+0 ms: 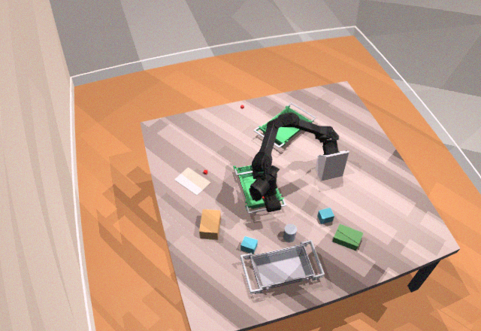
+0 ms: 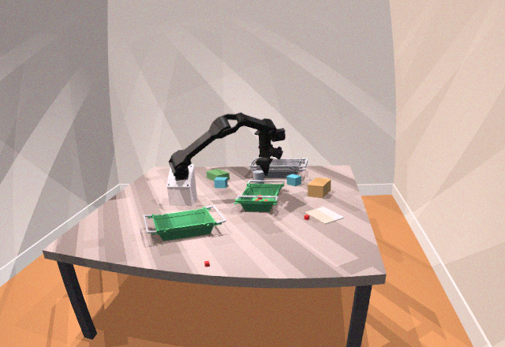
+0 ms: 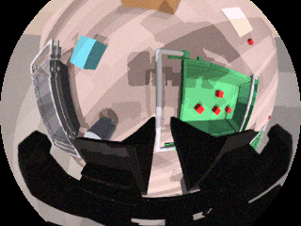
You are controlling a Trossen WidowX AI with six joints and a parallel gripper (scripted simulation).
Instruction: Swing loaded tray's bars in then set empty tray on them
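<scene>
The loaded green tray holds several small red blocks (image 3: 213,105) and stands mid-table; it also shows in the exterior view (image 2: 259,196) and the wrist view (image 3: 216,101). One wire bar (image 3: 160,85) lies swung out beyond the tray's end, over the table, right under my fingertips. The other bar (image 3: 254,104) lies at the opposite end; I cannot tell whether it crosses the top. My gripper (image 1: 273,203) (image 2: 263,169) hangs a little above the swung-out end, fingers nearly together and holding nothing. The empty green tray (image 1: 285,127) (image 2: 183,222) lies apart, beyond the arm.
A grey tray (image 1: 281,267) stands near the table's front edge. Around it are two cyan blocks (image 1: 248,244) (image 1: 325,215), a grey cylinder (image 1: 289,232), a green block (image 1: 347,236) and an orange block (image 1: 210,222). A pale card (image 1: 192,180) and two loose red blocks (image 1: 204,171) (image 1: 241,106) lie to the left.
</scene>
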